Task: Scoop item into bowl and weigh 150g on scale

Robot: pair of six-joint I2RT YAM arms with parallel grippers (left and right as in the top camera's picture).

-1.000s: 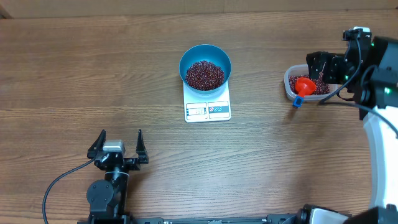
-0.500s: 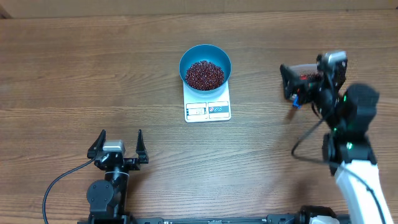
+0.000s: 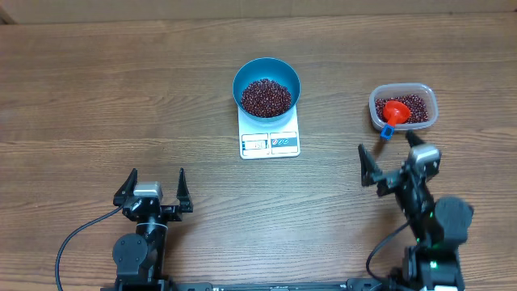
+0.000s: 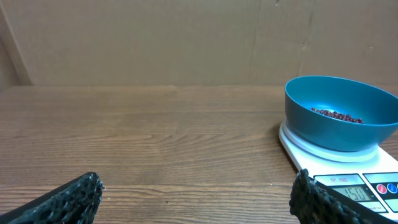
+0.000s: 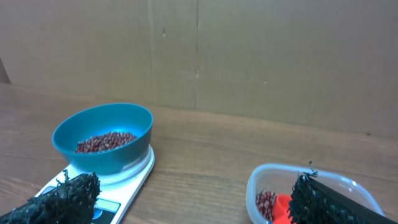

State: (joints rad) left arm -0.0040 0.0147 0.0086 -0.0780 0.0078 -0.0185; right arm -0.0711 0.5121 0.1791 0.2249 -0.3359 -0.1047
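L. gripper (image 3: 156,176) sits at near edge of wood table (image 3: 81,81), fingers spread wide, holding nothing. Ctr: blue bowl (image 3: 240,78) stands on white scale (image 3: 270,143), w/ beans (image 3: 266,96) heaped inside and the display end facing the arms. R. gripper (image 3: 387,152) hovers at front right, fingers likewise apart & empty, just short of clear tub (image 3: 431,97). The tub holds more beans plus a red scoop (image 3: 396,109), its blue handle poking over the near rim.

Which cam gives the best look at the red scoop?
Overhead: the red scoop lies whole in the clear tub, handle over the rim. Right wrist shows only a red sliver at the bottom edge; left wrist misses it.
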